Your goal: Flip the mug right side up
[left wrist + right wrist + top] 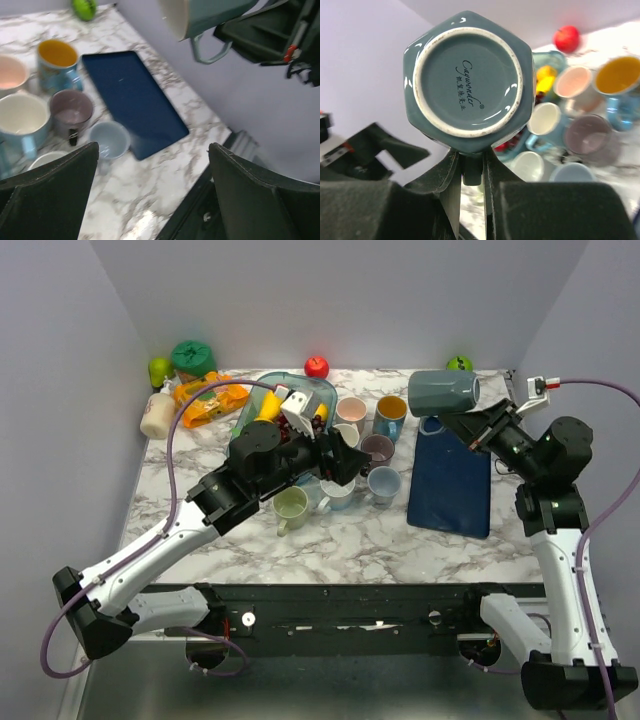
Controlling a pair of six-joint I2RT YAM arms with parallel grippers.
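Right fingers [449, 182] clamped on handle [471, 175] of grey-blue mug [468, 80]; mug sideways, aloft, base facing wrist. Left fingers [55, 195] spread wide, empty.

Grey-blue mug [468, 80] in right hand [471, 167]

The top external view looks down from above and behind the robot, taking in the whole tabletop [350, 540]. The left wrist view hangs over the tabletop, facing the blue tray [132, 100] at a slant. The right wrist view sits close against the mug [467, 80], facing its base. All three share the purple cup [377, 448].
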